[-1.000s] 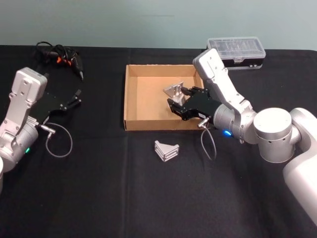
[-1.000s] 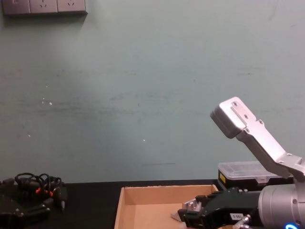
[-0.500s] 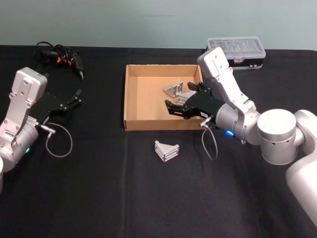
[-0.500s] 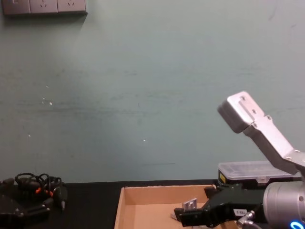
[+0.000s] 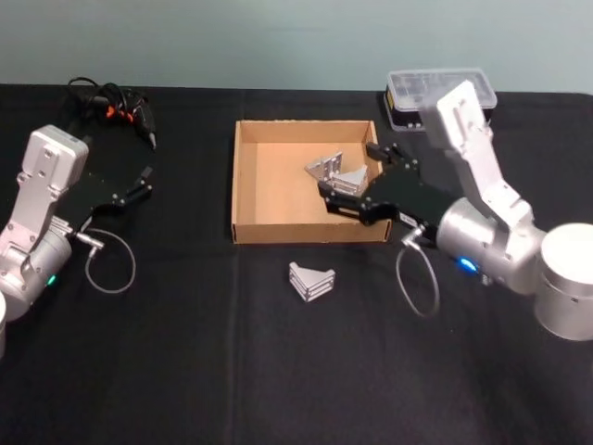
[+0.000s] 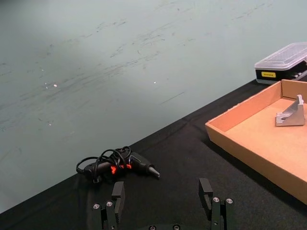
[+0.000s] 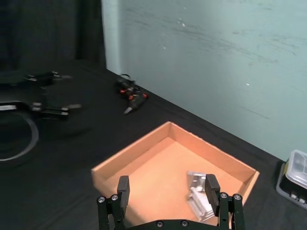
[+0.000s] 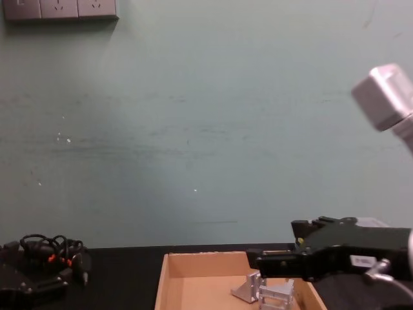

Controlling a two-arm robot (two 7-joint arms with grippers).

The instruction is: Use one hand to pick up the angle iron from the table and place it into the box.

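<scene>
Two silver angle irons (image 5: 326, 169) (image 5: 351, 180) lie side by side in the tan cardboard box (image 5: 243, 185), toward its right wall. Another angle iron (image 5: 310, 281) rests on the black table (image 5: 185, 352) just in front of the box. My right gripper (image 5: 347, 178) hovers open over the box's right side, holding nothing. The right wrist view looks down past the open gripper (image 7: 168, 189) at the angle irons (image 7: 199, 199) in the box (image 7: 129, 158). In the chest view the angle irons (image 8: 248, 287) stand below the gripper (image 8: 281, 248). My left gripper (image 5: 144, 184) is parked open at the left.
A black case with a clear lid (image 5: 435, 97) stands behind the box at the back right. A black tool with orange marks and coiled cable (image 5: 116, 107) lies at the back left. A grey cable loop (image 5: 111, 264) hangs by the left arm.
The right gripper opened and let go of an angle iron inside the box. It then drew back to the right and upward. The left arm stayed still.
</scene>
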